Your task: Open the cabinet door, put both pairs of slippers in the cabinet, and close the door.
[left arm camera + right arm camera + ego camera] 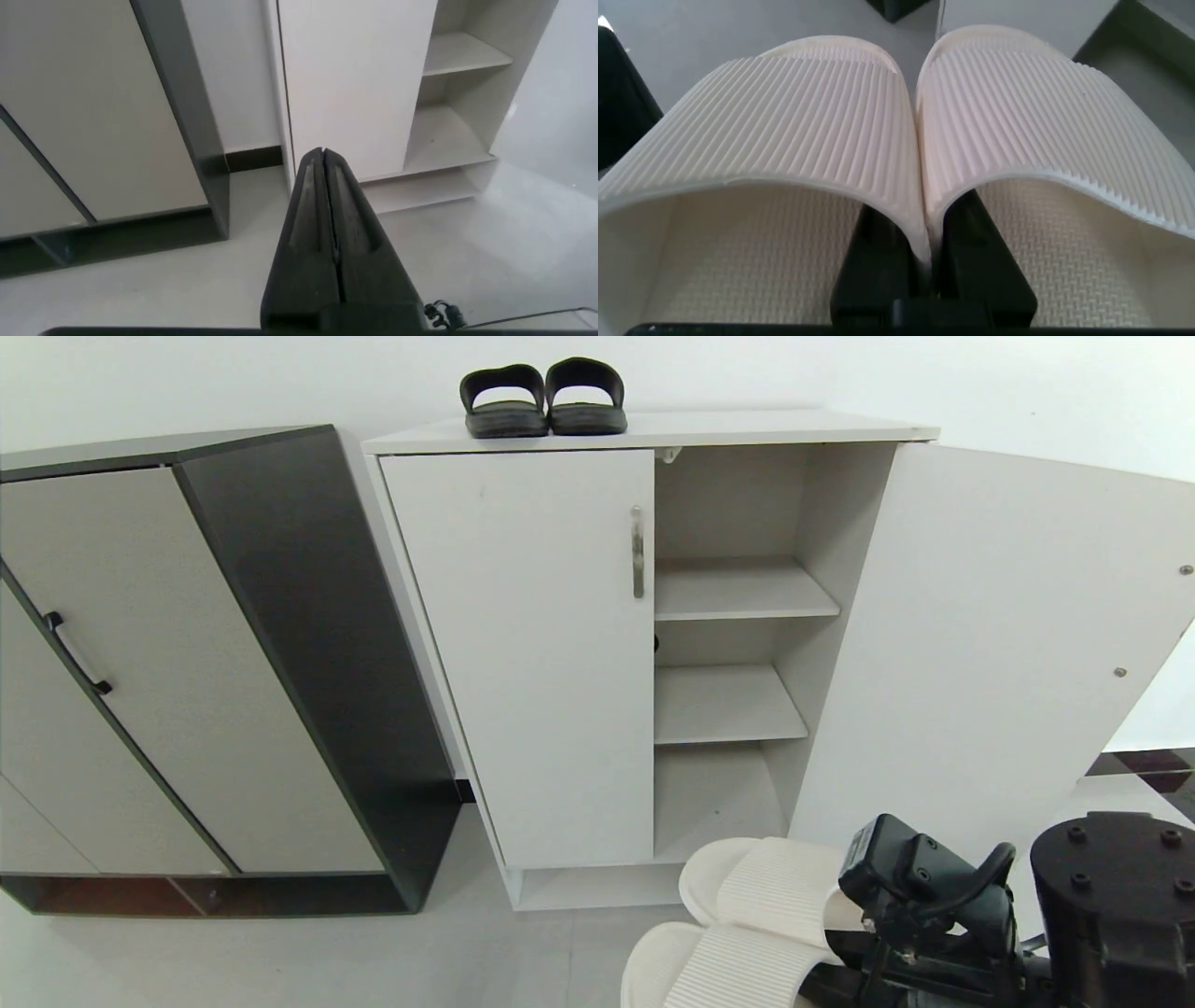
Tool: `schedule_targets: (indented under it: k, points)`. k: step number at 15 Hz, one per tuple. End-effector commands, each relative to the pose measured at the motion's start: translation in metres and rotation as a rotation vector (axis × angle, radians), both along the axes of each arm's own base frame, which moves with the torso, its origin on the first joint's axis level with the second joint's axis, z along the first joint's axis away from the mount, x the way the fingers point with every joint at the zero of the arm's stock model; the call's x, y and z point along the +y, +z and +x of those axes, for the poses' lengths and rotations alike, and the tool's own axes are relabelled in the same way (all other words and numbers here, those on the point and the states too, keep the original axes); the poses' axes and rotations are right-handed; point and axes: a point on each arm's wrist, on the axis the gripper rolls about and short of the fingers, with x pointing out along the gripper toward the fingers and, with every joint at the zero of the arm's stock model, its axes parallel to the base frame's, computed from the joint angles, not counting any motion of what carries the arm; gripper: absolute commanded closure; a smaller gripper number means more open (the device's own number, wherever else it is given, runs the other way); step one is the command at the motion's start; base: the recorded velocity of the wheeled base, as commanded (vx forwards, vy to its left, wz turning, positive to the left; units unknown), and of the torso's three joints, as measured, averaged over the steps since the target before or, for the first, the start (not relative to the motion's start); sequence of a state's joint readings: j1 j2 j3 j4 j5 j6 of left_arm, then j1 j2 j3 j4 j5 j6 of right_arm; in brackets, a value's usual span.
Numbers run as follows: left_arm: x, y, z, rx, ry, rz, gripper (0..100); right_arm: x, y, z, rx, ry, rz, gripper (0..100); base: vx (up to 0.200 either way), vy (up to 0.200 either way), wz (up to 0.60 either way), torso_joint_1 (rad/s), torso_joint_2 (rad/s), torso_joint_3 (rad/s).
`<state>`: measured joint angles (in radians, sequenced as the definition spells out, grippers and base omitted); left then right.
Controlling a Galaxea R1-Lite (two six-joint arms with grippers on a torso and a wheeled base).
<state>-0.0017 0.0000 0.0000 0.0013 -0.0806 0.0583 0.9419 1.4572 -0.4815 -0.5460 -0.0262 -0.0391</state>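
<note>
Before the cabinet point(766, 427), low by its open door point(980, 653), the white slippers point(747, 915) are held side by side, their inner sides pinched in the right hand point(924, 252), and their heels are hidden behind the arm. Black slippers point(543, 399) are set on the cabinet's top above the closed door point(523, 653), shelves point(738, 588) are exposed, and a dark cabinet point(308, 644) stands alongside. The left hand point(323, 163) is pressed together.
</note>
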Motion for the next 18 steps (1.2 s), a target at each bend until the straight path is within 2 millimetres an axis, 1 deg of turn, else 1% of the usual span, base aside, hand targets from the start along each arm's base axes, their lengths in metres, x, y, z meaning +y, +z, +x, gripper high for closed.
schedule_targets:
  k: [1, 2, 3, 4, 5, 6, 8, 9, 10, 12, 15, 16, 17, 18]
  points:
    - [0.0, 0.0, 0.0, 0.004, 0.001, -0.006, 100, 0.006, -0.005, 0.006, -0.007, -0.04, -0.024, 100, 0.0, 0.0, 0.0, 0.0, 0.0, 0.0]
    - [0.0, 0.0, 0.0, 0.004, 0.001, -0.006, 100, 0.014, -0.005, 0.012, -0.021, -0.102, -0.001, 100, 0.0, 0.0, 0.0, 0.0, 0.0, 0.0]
    - [0.0, 0.0, 0.0, 0.004, 0.001, -0.005, 100, 0.028, -0.004, 0.019, -0.04, -0.178, 0.05, 100, 0.0, 0.0, 0.0, 0.0, 0.0, 0.0]
    - [0.0, 0.0, 0.0, 0.004, 0.001, -0.005, 100, 0.044, -0.003, 0.028, -0.057, -0.301, 0.098, 100, 0.0, 0.0, 0.0, 0.0, 0.0, 0.0]
    - [0.0, 0.0, 0.0, 0.004, 0.001, -0.005, 100, 0.057, -0.006, 0.038, -0.067, -0.405, 0.115, 100, 0.0, 0.0, 0.0, 0.0, 0.0, 0.0]
    - [0.0, 0.0, 0.0, 0.004, 0.001, -0.005, 100, 0.068, -0.008, 0.047, -0.077, -0.474, 0.121, 100, 0.0, 0.0, 0.0, 0.0, 0.0, 0.0]
    - [0.0, 0.0, 0.0, 0.004, 0.001, -0.005, 100, 0.085, -0.013, 0.069, -0.102, -0.63, 0.143, 100, 0.0, -0.2, 0.0, 0.0, 0.0, 0.005]
    - [0.0, 0.0, 0.0, 0.004, 0.001, -0.005, 100, 0.087, -0.015, 0.073, -0.103, -0.657, 0.149, 100, 0.0, -0.2, 0.0, 0.002, 0.01, 0.002]
    - [0.0, 0.0, 0.0, 0.004, 0.001, -0.003, 100, 0.091, -0.021, 0.084, -0.097, -0.694, 0.152, 100, 0.0, -0.2, 0.0, 0.007, 0.0, -0.002]
    - [0.0, 0.0, 0.0, 0.004, 0.001, -0.005, 100, 0.094, -0.03, 0.095, -0.086, -0.726, 0.15, 100, 0.0, -0.2, 0.0, 0.007, 0.0, 0.0]
    - [0.0, 0.0, 0.0, 0.004, 0.001, -0.006, 100, 0.096, -0.049, 0.122, -0.078, -0.784, 0.119, 100, 0.0, 0.0, 0.0, 0.0, 0.0, 0.0]
    - [0.0, 0.0, 0.0, 0.004, 0.001, -0.006, 100, 0.094, -0.055, 0.137, -0.083, -0.822, 0.113, 100, 0.0, 0.0, 0.0, 0.0, 0.0, 0.0]
    - [0.0, 0.0, 0.0, 0.004, 0.001, -0.006, 100, 0.095, -0.06, 0.147, -0.091, -0.851, 0.106, 100, 0.0, 0.0, 0.0, 0.0, 0.0, 0.0]
    - [0.0, 0.0, 0.0, 0.004, 0.001, -0.006, 100, 0.095, -0.06, 0.149, -0.092, -0.854, 0.107, 100, 0.0, 0.0, 0.0, 0.0, 0.0, 0.0]
